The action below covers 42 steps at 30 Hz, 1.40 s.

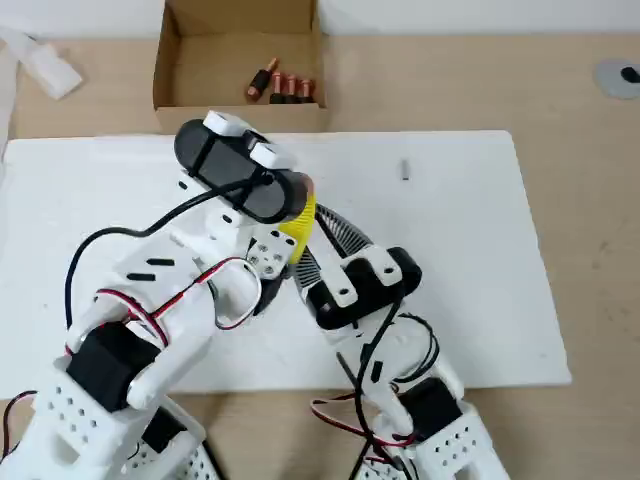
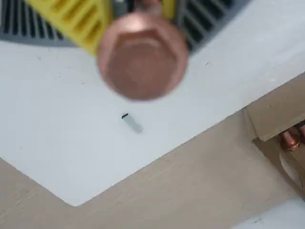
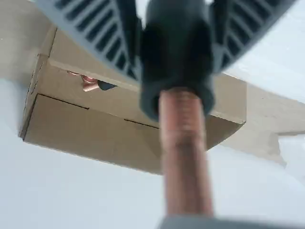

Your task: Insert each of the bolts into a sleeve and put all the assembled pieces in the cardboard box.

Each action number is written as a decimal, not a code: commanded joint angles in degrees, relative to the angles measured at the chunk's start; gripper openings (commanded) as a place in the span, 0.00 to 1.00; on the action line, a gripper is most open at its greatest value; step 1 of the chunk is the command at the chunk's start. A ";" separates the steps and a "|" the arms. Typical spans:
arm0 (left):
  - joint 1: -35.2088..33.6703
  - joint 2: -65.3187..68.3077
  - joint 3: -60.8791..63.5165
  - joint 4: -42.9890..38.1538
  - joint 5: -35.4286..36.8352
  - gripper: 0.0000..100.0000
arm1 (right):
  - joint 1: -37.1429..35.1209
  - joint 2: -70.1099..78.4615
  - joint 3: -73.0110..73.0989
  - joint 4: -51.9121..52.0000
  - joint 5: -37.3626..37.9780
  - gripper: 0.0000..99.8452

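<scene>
Left pincer (image 2: pixel 143 12) pinches the bolt (image 2: pixel 143 57) (copper), its shaft inside the sleeve (image 3: pixel 176 95) the right pincer (image 3: pixel 177 47) pinches.

No legible text, labels, numbers or signs.

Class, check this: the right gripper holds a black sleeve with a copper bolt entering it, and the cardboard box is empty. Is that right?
Not quite. The cardboard box is not empty: the high view shows several assembled pieces lying inside it. The rest stands: the right gripper holds the black sleeve with the copper bolt entering it.
</scene>
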 commanded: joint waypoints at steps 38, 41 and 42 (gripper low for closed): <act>-29.80 15.25 -13.98 26.81 8.18 0.01 | 5.14 41.19 -48.13 10.37 -2.37 0.01; -31.21 15.25 -11.96 26.81 7.91 0.01 | 5.49 50.95 -56.22 10.37 -3.52 0.01; -31.65 15.25 -11.78 26.90 7.82 0.01 | 5.58 54.02 -58.51 10.37 -3.43 0.01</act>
